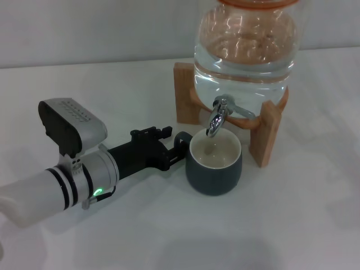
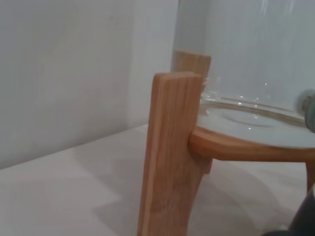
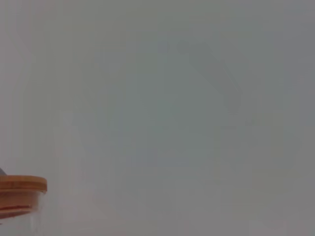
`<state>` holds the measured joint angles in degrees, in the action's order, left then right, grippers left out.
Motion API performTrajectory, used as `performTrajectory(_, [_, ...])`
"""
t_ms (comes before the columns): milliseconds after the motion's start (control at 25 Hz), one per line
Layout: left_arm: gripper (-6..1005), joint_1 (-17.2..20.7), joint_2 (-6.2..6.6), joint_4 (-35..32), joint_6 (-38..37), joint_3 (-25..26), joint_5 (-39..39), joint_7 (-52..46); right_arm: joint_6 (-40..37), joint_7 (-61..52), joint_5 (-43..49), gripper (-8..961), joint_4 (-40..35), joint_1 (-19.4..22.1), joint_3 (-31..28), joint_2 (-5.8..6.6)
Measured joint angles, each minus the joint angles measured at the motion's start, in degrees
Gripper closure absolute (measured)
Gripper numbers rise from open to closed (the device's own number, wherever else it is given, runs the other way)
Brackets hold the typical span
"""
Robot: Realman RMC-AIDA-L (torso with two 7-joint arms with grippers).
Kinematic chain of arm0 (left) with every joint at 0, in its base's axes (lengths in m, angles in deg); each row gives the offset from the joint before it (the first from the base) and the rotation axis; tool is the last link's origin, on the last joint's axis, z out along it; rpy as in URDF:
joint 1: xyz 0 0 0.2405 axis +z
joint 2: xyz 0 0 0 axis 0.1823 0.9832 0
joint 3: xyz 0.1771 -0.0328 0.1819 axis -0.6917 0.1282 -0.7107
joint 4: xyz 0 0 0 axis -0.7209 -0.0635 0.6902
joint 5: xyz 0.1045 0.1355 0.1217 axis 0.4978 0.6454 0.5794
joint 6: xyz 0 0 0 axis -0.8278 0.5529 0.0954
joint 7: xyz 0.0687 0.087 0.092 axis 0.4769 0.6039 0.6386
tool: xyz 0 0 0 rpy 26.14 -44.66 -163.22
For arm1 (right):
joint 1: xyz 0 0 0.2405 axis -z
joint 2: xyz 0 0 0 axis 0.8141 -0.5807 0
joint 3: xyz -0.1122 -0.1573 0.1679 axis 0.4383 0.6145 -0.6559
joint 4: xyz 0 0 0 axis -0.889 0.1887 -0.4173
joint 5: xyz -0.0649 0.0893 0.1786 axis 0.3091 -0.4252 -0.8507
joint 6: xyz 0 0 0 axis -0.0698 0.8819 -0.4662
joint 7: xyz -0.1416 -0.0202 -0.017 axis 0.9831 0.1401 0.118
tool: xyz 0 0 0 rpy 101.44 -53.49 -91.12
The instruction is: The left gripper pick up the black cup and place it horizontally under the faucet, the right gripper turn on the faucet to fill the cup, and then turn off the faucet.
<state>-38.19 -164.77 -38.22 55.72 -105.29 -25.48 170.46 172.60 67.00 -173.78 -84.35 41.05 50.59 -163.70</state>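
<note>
The black cup stands upright on the white table, its cream inside open directly under the spout of the chrome faucet. The faucet sits on the clear glass water jar. My left gripper reaches in from the left and is partly open at the cup's small loop handle. I see no water stream between spout and cup. In the left wrist view a dark edge of the cup shows in a corner. The right gripper is out of view.
The jar rests on a wooden stand whose legs flank the cup; the stand fills the left wrist view. The right wrist view shows only the jar's wooden lid and a grey wall. White table lies all around.
</note>
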Motion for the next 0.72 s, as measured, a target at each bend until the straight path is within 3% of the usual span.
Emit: performTrajectory(720, [460, 5.82, 0.53, -6.32, 9.05, -0.18, 4.74, -6.32, 0.0, -0.32, 0.0, 144, -0.38, 0.0, 0.02, 0.0])
